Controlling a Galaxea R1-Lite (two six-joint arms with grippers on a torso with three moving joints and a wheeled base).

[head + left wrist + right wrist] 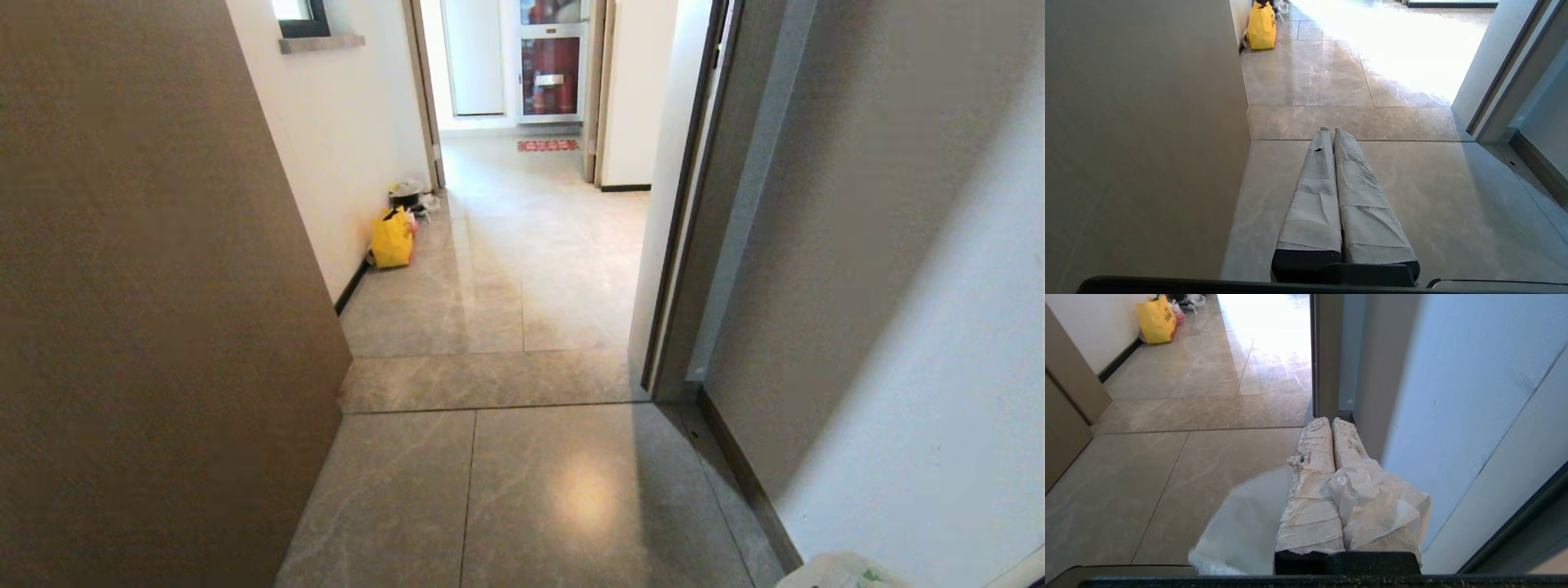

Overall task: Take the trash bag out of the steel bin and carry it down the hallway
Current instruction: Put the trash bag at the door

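**Trash bag in the right end effector, at the mouth of the hallway**

The trash bag (1372, 506) is thin, crinkly, translucent white plastic; a bunched fold of it is pinched between the pressed-together fingers of the right end effector (1331, 422), and the rest billows loosely below and beside them; in the head view only a pale corner with a trace of green print shows at the bottom right (841, 572). The left end effector (1329, 131) hangs empty over the floor, its two padded, cloth-wrapped fingers pressed together; that arm looks parked.

No steel bin can be made out with certainty; a dark round thing sits among the clutter far off by the left wall, too small to name. Judging from the grip, the lifting-out step is done and the carrying step is in hand.

The hallway (522, 269) opens ahead through a doorway; its floor is glossy grey-beige marble-look tile with a bright glare patch, flat and slick; a brown door panel (147, 286) stands close on the left and a white wall (914, 327) with a dark baseboard on the right. A yellow bag (392, 238) slumps against the left wall further on.

The next move calls for driving straight through the gap, keeping the dangling bag off the door frame (694, 245); the film could snag or slip.
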